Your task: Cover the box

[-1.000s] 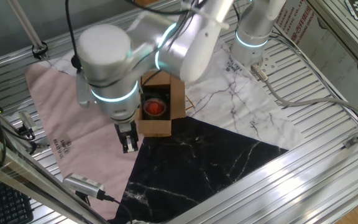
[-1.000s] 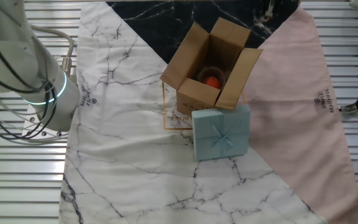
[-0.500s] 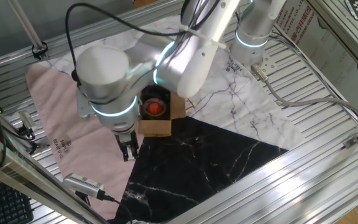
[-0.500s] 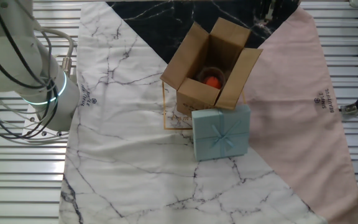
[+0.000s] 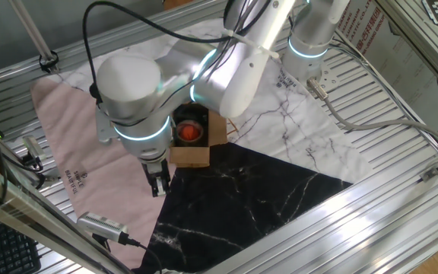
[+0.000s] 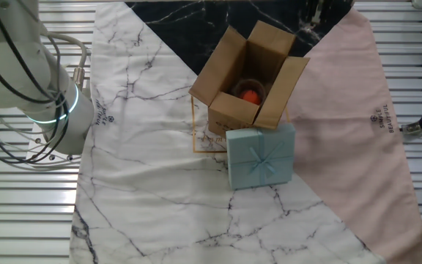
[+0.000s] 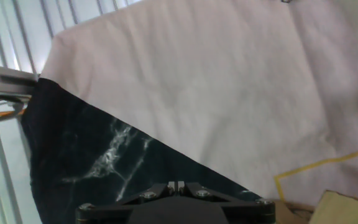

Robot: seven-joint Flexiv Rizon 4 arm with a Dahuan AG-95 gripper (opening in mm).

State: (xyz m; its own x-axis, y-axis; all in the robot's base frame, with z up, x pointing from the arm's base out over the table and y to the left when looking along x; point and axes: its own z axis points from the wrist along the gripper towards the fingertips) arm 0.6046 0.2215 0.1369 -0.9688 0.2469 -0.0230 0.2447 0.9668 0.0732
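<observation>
**Operator:** Three cloths cover the table [image 5: 401,144], as I read it from my console: a white marbled cloth [image 6: 145,169], a pink cloth [image 5: 67,144] and a black marbled cloth [image 5: 242,198]. Above them the arm [image 5: 226,61] bends over the middle of the work area in one fixed view.

**Supervisor:** Locate the box.

**Operator:** I see the box [image 6: 249,81] standing upright near the point where the three cloths meet. All four flaps stand open. Inside it sits a round orange object [image 6: 250,95]; I cannot identify it further. A yellow outline [image 6: 196,136] is marked on the cloth at the base of the box.

**Supervisor:** Adjacent items?

**Operator:** I note a pale blue gift box [image 6: 261,155] with a ribbon, touching or just beside one side of the box; I cannot tell which.

**Supervisor:** End effector status?

**Operator:** I find the gripper [image 5: 158,183] pointing down, beside the box on the pink-cloth side, over the seam between pink and black cloth. In the hand view the fingertips [image 7: 173,185] appear pressed together with nothing between them. A corner of the box shows at the lower right of that view.
</observation>
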